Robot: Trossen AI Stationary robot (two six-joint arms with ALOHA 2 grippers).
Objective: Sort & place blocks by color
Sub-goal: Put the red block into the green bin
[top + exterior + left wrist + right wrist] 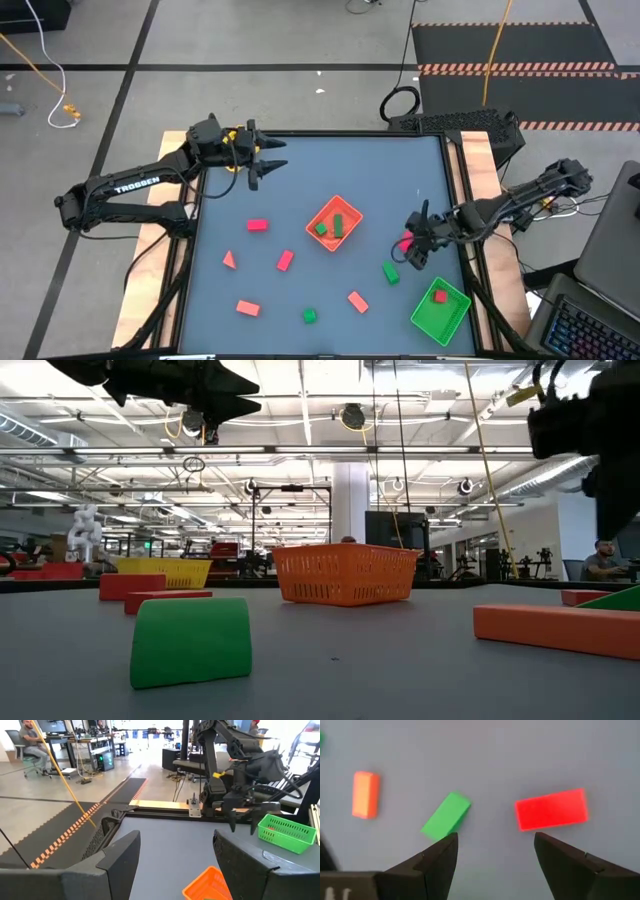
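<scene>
Your left gripper (268,160) waits at the far left corner of the table (300,180), high above it, with its fingers wide apart and nothing between them.

On the left half you still have loose pieces: a red brick (257,226), a pink wedge (229,260), another red brick (285,260) and an orange-red one (248,308) near the front edge. A small green cube (310,316) and one more red brick (357,301) lie nearer the middle.

The orange tray (334,223) in the centre holds two green blocks (329,228), so the colours seem mixed there.

Further right, your right gripper (492,851) hangs open over a green brick (445,816) and a bright red brick (551,809), holding neither. The green tray (440,309) at the front right corner contains one red piece (439,296).

I judge most of the sorting is left.
</scene>
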